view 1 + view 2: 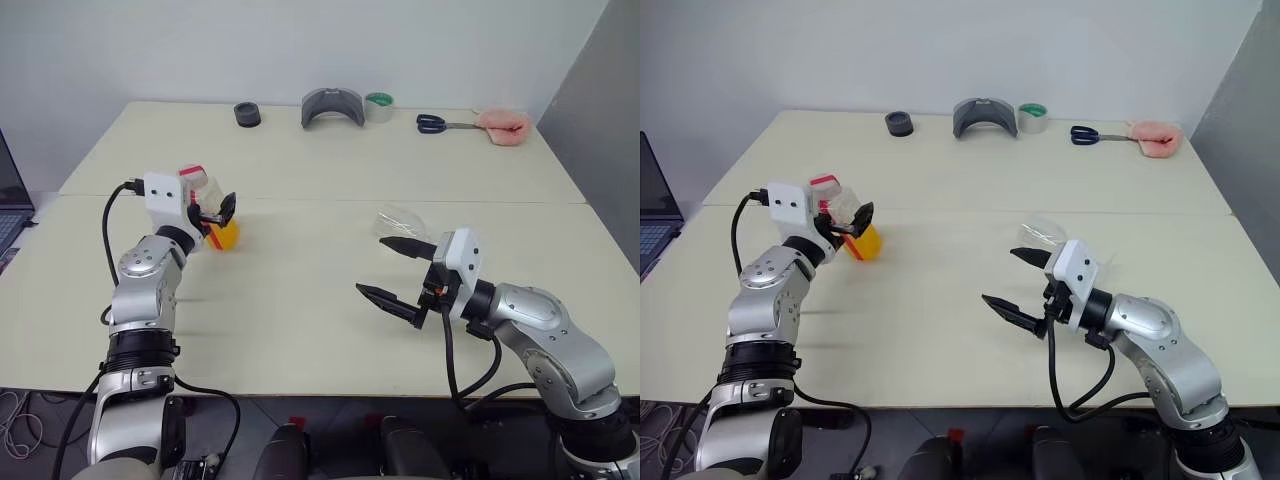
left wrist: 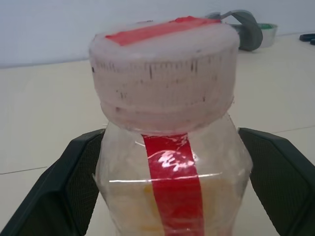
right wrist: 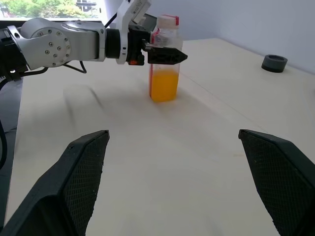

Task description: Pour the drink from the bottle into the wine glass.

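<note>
Bottle between left fingers, no clamp visible

Bottle upright on the table, cap on, drink filling the lower part. Left gripper has its fingers spread on either side of the bottle's shoulder; contact can't be confirmed. Right gripper spread wide, empty, hovering over the table well apart from the bottle. Wine glass lies on its side just behind the right gripper.

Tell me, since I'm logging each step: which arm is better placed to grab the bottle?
Left. The left gripper has its open fingers on either side of the bottle, just below the cap. The right gripper is open and well away from it.
</note>
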